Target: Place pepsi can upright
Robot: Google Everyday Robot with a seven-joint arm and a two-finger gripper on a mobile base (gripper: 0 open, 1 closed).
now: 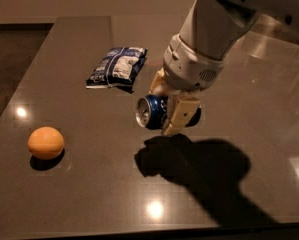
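The pepsi can point(152, 112) is dark blue with a silver end that faces left. It lies on its side between my gripper's fingers, held above the dark table point(89, 194); its shadow falls on the table below it. My gripper point(168, 106) hangs from the white arm near the middle of the view and is shut on the can. One cream finger point(180, 115) crosses the can's front; the other shows behind it.
A blue-and-white snack bag point(116, 66) lies flat behind and left of the gripper. An orange point(46, 143) sits at the table's left. The table's front edge runs along the bottom of the view; its left edge borders dark floor.
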